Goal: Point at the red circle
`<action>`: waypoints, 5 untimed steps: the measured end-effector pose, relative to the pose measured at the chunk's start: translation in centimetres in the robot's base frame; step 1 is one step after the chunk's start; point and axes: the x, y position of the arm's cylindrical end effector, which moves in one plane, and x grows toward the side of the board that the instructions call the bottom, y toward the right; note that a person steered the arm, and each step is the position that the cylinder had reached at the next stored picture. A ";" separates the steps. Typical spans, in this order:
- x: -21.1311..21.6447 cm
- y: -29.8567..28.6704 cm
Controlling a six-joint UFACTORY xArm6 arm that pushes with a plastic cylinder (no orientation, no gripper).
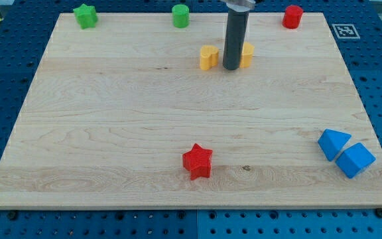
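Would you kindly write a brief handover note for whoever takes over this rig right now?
My tip rests on the board between two yellow blocks, one on the view's left, one partly hidden behind the rod.
The red circle sits near the board's top right corner, well apart from my tip.
The red star lies near the bottom edge; it is not the target.
Done: nothing yet.
Left: slide my tip up and right to the red circle.

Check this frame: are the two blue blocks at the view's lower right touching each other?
Not touching. The camera view shows the left blue block and the right blue block close together, with a thin strip of board visible between them.
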 end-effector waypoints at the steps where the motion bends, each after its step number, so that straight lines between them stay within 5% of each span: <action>1: -1.8 1.5; 3: -2.8 2.8; 5: 1.5 12.0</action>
